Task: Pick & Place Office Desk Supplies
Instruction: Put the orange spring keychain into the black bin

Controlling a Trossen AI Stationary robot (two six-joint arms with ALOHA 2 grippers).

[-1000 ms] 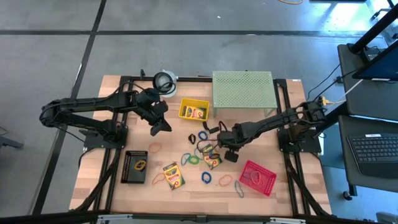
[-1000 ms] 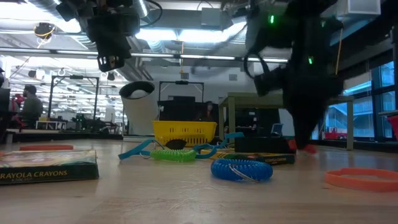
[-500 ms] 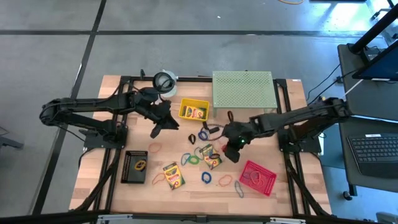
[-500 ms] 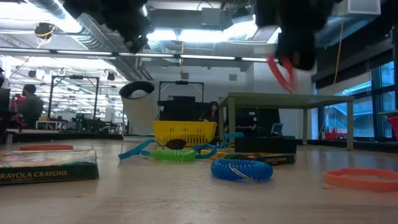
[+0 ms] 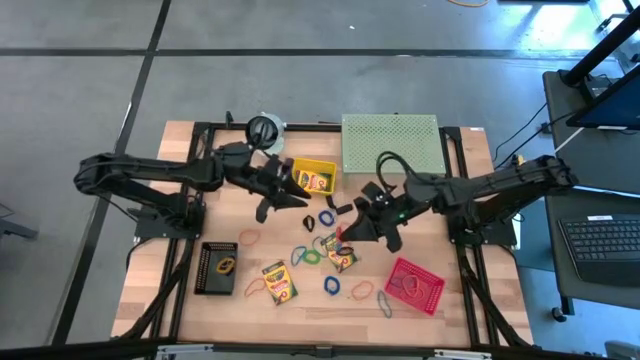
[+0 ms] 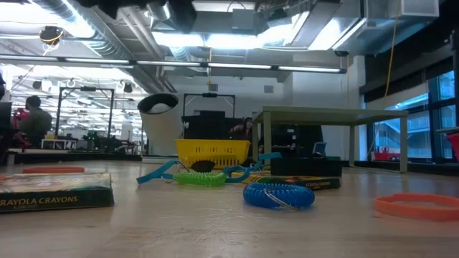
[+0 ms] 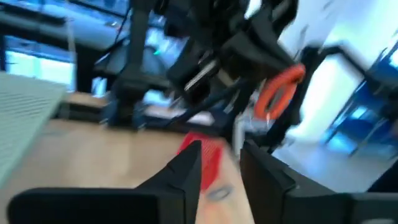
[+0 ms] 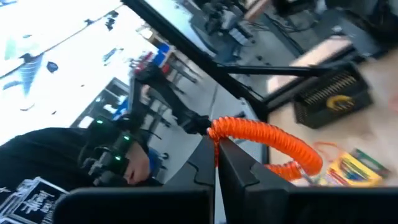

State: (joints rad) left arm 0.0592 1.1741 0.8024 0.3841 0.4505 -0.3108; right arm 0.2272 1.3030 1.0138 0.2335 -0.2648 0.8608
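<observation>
Low view, wooden table, bright workshop behind

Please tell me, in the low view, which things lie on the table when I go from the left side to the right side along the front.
Crayon box → green coiled band → blue coiled band → orange band. The yellow basket stands farther back, above the green band.

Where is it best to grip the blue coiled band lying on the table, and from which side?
Probably from straight above: the blue coiled band lies flat on the table, too low for a side approach. Pinch one arc of the ring, one finger inside the loop, one outside.
</observation>
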